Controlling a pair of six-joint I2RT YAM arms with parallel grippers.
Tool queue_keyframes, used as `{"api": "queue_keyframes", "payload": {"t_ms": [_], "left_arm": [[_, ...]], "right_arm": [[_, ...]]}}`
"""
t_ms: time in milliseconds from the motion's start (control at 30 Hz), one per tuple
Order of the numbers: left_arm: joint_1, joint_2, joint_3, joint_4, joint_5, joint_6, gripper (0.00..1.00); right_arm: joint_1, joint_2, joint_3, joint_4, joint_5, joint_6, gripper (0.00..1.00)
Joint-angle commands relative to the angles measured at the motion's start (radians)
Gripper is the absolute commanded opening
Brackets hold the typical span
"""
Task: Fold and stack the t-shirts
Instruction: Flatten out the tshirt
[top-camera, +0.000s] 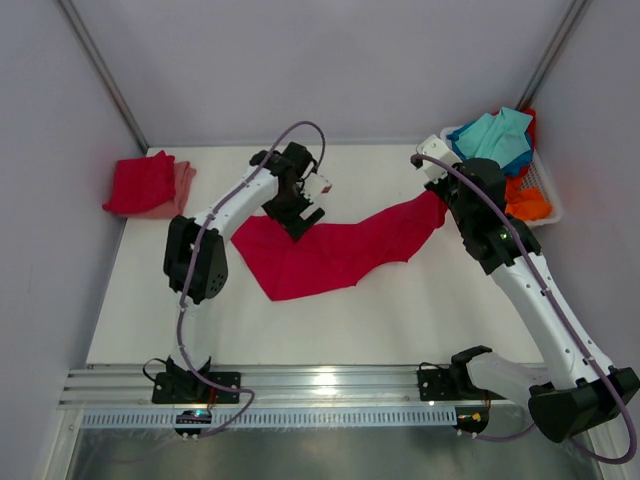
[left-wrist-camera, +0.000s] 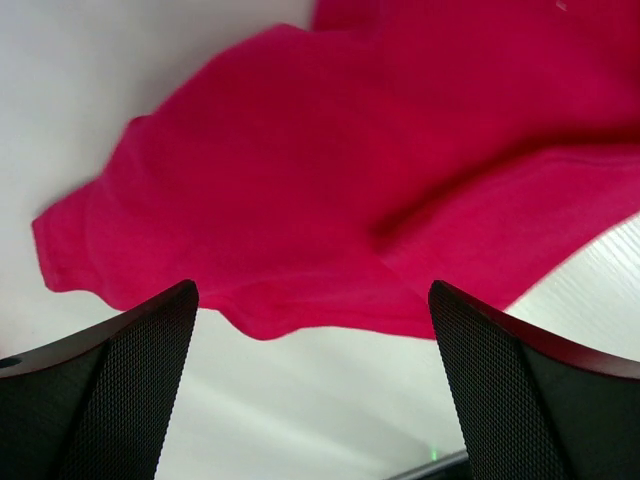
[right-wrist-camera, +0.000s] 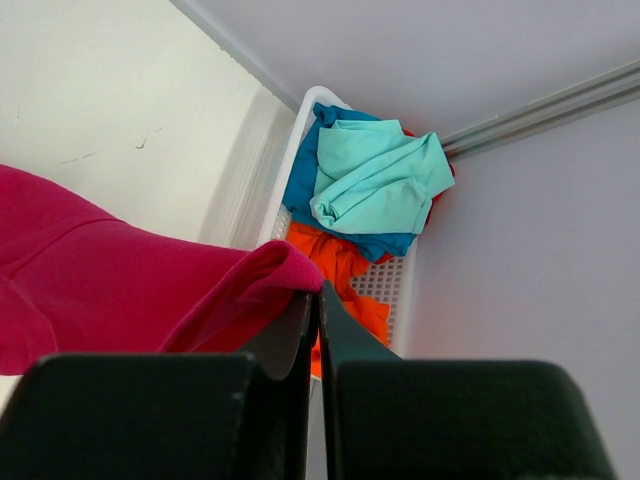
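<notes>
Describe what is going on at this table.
The right pincer is shut on one end of a crimson cloth t-shirt, holding it up near the white plastic basket of crumpled shirts. The left pincer hovers open over the shirt's other end, which lies on the table. Two folded shirts sit far left.

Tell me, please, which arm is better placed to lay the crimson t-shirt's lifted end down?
Likely right: the right gripper is shut on the crimson t-shirt there; the left gripper is open, empty.
</notes>
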Motion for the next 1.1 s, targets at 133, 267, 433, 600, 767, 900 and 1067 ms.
{"api": "queue_keyframes", "payload": {"t_ms": [133,267,433,600,767,900,1067], "left_arm": [[0.146,-0.014,-0.036,0.154,0.269,-0.093,0.99],[0.187,-0.037,-0.101,0.138,0.438,-0.036,0.96],[0.224,-0.074,-0.202,0.129,0.681,0.001,0.98],[0.224,-0.088,-0.300,0.173,0.716,0.025,0.98],[0.222,-0.070,-0.305,0.184,0.735,0.027,0.98],[0.224,-0.062,-0.284,0.199,0.720,0.025,0.98],[0.224,-0.062,-0.230,0.198,0.712,0.013,0.98]], "right_arm": [[0.002,-0.027,0.030,0.052,0.014,0.041,0.03],[0.000,-0.026,0.023,0.055,0.008,0.070,0.03],[0.002,-0.024,0.009,0.058,-0.012,0.116,0.03],[0.000,-0.033,-0.022,0.064,-0.038,0.173,0.03],[0.000,-0.045,-0.043,0.070,-0.061,0.216,0.03],[0.000,-0.049,-0.049,0.069,-0.063,0.216,0.03],[0.000,-0.050,-0.057,0.067,-0.066,0.215,0.03]]}}
